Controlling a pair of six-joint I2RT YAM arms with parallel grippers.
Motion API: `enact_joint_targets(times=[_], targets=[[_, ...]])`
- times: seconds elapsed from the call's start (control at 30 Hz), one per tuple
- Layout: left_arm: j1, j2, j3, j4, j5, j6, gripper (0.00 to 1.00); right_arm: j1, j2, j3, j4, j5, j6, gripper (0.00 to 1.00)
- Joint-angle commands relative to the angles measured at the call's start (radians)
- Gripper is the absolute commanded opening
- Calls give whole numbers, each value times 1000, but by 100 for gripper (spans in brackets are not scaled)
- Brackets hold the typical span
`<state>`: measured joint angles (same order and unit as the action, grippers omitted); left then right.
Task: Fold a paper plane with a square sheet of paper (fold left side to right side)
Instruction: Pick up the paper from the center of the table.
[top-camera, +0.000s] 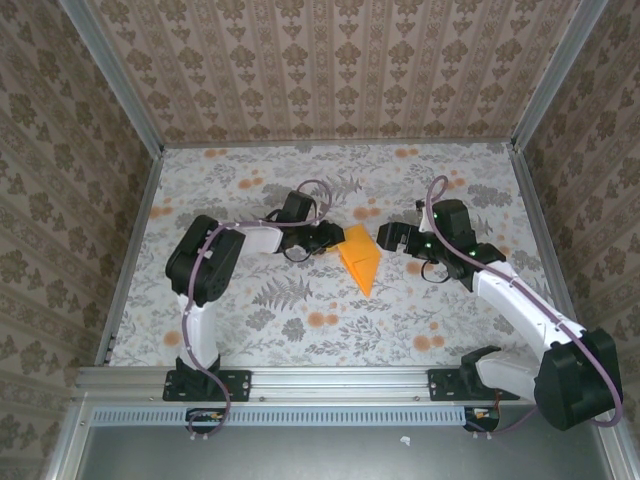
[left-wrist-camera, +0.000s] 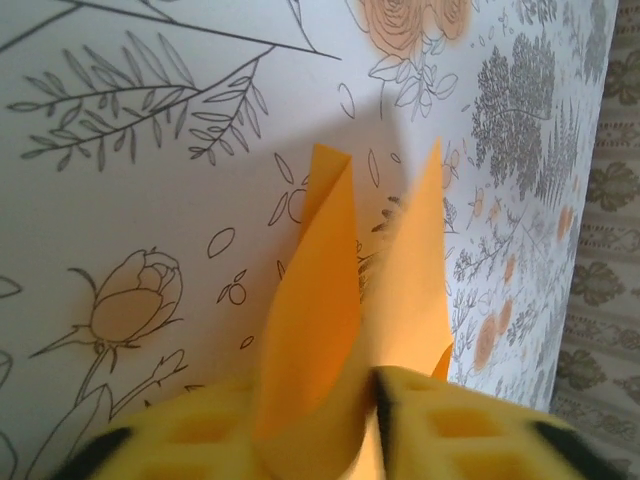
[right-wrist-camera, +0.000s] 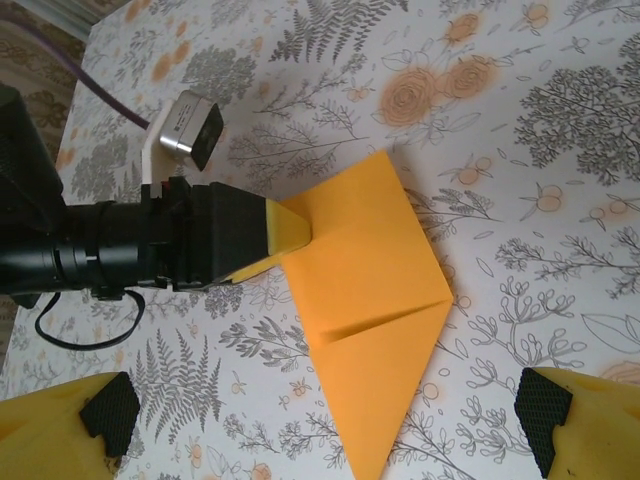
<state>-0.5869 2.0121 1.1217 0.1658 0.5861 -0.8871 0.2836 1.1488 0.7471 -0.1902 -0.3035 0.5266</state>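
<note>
The square sheet of paper (top-camera: 358, 262) lies mid-table as a bright orange, creased kite shape with its point towards the arms. My left gripper (top-camera: 333, 243) reaches it from the left and is shut on its upper left edge. In the left wrist view the paper (left-wrist-camera: 320, 290) rises bowed between the yellow fingers of that gripper (left-wrist-camera: 370, 400). In the right wrist view the paper (right-wrist-camera: 375, 300) shows a diagonal crease, and the left gripper's fingertips (right-wrist-camera: 290, 230) pinch its left corner. My right gripper (top-camera: 385, 238) hovers just right of the paper, open (right-wrist-camera: 327, 415) and holding nothing.
A grey-white cloth with flower and fern prints (top-camera: 300, 310) covers the table. Patterned walls stand on three sides, with metal rails (top-camera: 130, 250) along the edges. The left arm's purple cable (right-wrist-camera: 100, 85) runs along the arm to its base.
</note>
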Motion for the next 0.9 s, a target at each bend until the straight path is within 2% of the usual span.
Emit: enact_joint_targets(times=[0.0, 0.1, 0.2, 0.4, 0.6, 0.73, 0.87], targets=[[18, -8, 11, 25, 32, 49, 15, -5, -3, -13, 75, -46, -23, 100], [48, -43, -38, 67, 50, 71, 5, -15, 83, 42, 44, -128, -30, 100], [84, -80, -104, 132, 134, 87, 0, -31, 193, 70, 106, -257, -21, 100], [123, -132, -183, 149, 257, 182, 0, -31, 434, 151, 199, -409, -37, 87], [125, -177, -242, 161, 321, 251, 0, -30, 614, 228, 259, -489, -57, 78], [124, -184, -259, 189, 347, 257, 0, -30, 688, 245, 285, -511, -76, 77], [124, -180, -269, 226, 366, 244, 0, -27, 747, 227, 404, -581, -34, 77]])
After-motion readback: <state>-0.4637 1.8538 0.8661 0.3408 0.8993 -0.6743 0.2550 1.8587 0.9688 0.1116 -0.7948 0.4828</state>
